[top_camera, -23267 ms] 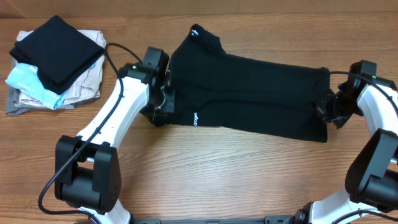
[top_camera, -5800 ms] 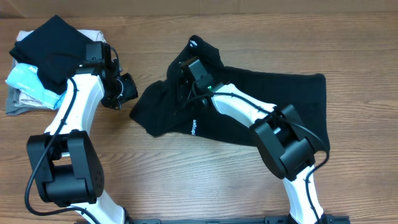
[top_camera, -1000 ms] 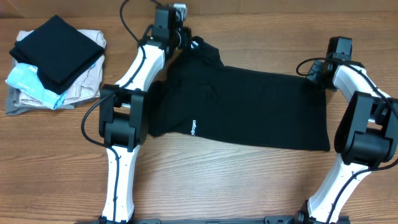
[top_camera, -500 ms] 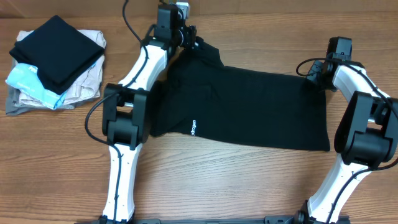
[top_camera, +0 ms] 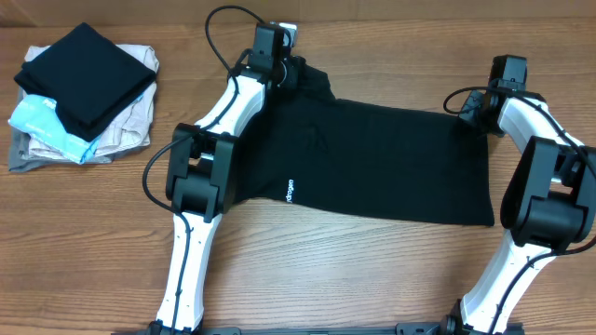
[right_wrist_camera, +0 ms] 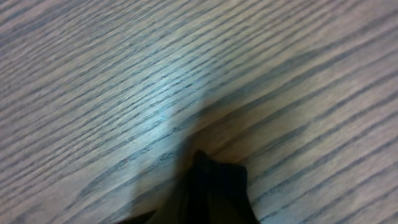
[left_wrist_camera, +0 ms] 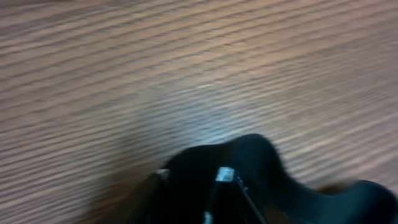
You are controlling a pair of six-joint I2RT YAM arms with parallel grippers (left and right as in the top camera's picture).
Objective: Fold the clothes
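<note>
So the black short-sleeved shirt [top_camera: 372, 158] of soft fabric is lying spread out on the brown wooden table [top_camera: 326, 279], with a claw at each far corner.
The collar points left and the hem right. The right claw [top_camera: 472, 104] is squeezed closed on the shirt's far right corner, and a nub of black cloth pokes out in its wrist view. The left claw [top_camera: 287, 67] sits at the collar, but honestly I can't tell if it's gripping or loose, it's too blurry.

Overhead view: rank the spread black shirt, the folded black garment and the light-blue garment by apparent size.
1. black shirt
2. folded black garment
3. light-blue garment, partly covered, judged by what shows
</note>
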